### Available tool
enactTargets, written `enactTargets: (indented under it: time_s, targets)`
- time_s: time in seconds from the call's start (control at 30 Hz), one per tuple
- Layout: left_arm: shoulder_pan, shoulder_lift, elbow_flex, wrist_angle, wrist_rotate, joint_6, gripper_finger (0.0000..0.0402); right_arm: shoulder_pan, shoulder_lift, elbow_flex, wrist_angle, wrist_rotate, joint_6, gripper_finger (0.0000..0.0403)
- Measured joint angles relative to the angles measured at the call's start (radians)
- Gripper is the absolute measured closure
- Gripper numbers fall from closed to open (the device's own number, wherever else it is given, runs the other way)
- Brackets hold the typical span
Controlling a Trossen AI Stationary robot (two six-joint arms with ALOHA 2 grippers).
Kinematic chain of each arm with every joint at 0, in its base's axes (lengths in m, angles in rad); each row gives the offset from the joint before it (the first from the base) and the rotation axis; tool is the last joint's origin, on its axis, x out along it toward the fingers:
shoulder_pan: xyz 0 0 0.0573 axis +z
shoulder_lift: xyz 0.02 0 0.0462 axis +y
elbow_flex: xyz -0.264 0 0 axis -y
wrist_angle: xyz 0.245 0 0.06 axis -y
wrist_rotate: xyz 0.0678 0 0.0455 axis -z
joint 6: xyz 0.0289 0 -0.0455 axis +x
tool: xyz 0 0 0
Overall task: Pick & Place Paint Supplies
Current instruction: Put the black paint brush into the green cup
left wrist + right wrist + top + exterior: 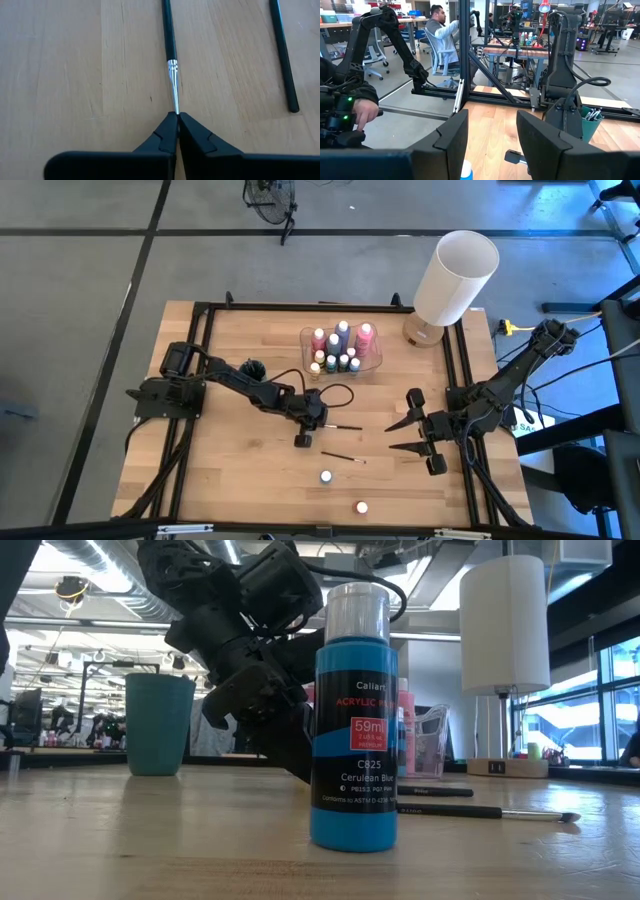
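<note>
Reading off the blue paint bottle (354,720) standing close to the low camera: white lettering near the top of its label says "Caliart". Under that, red letters give "ACRYLIC", with the rest of the line too faint to make out. A red square on the label carries "59ml". Lower down comes the code "C825", and beneath it the colour name "Cerulean Blue". The tiny lines of print below that cannot be read. Nothing legible shows in the other views.
</note>
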Motion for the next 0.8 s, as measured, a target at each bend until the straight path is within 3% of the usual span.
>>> enactTargets:
  time_s: [0.3, 0.5, 0.63, 0.8]
  targets:
    - [-0.003, 0.0, 0.0, -0.001, -0.01, 0.0, 0.0398, 0.0, 0.0, 0.0, 0.0, 0.0, 0.0, 0.0233]
    - [-0.023, -0.017, 0.002, -0.015, -0.077, 0.007, 0.0399, 0.0, 0.0, 0.0, -0.001, 0.0, 0.0, 0.0233]
    - [-0.033, -0.06, 0.011, -0.084, -0.109, 0.009, 0.0399, 0.0, 0.0, 0.0, -0.002, 0.0, 0.0, 0.0233]
    - [-0.063, -0.115, 0.037, -0.288, -0.257, 0.01, 0.04, 0.0, 0.0, 0.0, -0.005, 0.0, 0.0, 0.0233]
